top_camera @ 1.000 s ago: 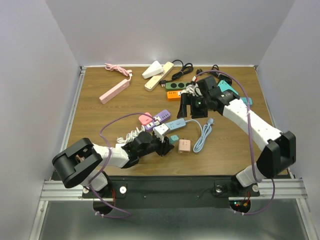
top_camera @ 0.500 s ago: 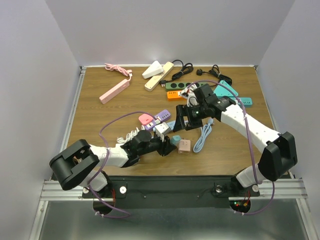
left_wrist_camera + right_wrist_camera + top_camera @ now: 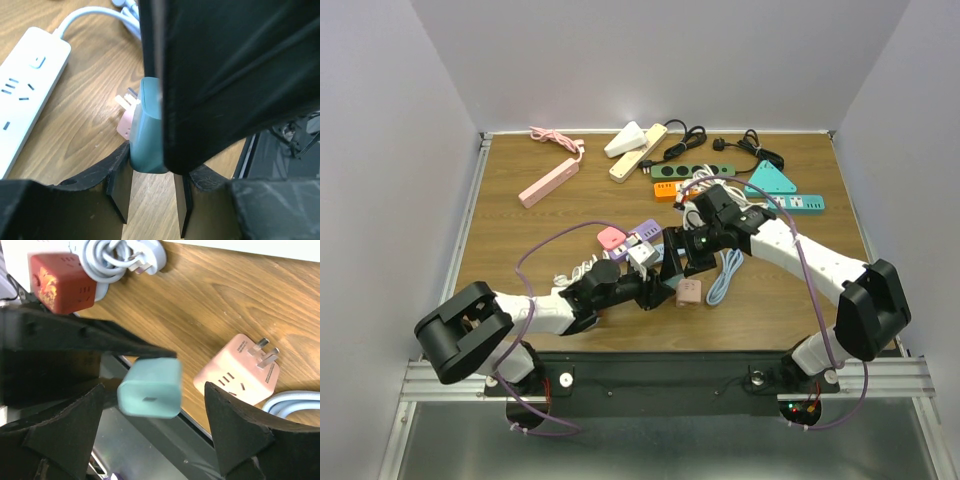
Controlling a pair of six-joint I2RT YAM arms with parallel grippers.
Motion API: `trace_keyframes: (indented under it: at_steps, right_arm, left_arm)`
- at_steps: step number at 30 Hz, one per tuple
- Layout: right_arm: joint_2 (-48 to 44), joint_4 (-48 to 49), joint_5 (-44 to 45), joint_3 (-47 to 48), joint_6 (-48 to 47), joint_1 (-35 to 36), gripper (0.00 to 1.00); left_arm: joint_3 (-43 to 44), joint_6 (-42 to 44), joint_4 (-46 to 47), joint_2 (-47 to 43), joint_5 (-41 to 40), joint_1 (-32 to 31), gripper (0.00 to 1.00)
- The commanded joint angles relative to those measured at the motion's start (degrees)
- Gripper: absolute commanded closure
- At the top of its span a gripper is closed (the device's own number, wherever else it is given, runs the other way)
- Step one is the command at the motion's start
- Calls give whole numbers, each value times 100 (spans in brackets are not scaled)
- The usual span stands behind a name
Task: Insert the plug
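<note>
A small teal plug [image 3: 150, 387] is pinched at the tips of my left gripper [image 3: 658, 287], lifted off the wood. In the left wrist view the teal plug [image 3: 147, 135] sits at my left gripper's [image 3: 150, 165] fingertips. The black body of my right gripper [image 3: 225, 75] covers its right side. My right gripper [image 3: 675, 262] is open; in the right wrist view its fingers [image 3: 65, 425] stand on either side of the plug without touching it. The plug is partly hidden in the top view. A white power strip [image 3: 25, 100] lies to the left.
A pink adapter cube [image 3: 689, 291] with bare prongs lies right by the grippers [image 3: 237, 372]. A red cube [image 3: 62, 282] and a coiled white cable [image 3: 125, 260] lie beyond. Several strips and cables crowd the table's back. The near table edge [image 3: 195, 420] is close.
My right gripper has swung from the back right down and left to my left gripper and now straddles the teal plug. My left gripper has barely moved.
</note>
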Motion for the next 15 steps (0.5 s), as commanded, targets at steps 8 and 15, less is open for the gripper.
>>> trace_keyframes:
  at_steps: [8, 15]
  right_arm:
    - [-35, 633, -103, -173, 140, 34, 51]
    - [9, 669, -324, -76, 228, 34, 100]
  left_arm:
    - [63, -49, 386, -379, 46, 4, 100]
    - [36, -145, 202, -414, -392, 4, 84]
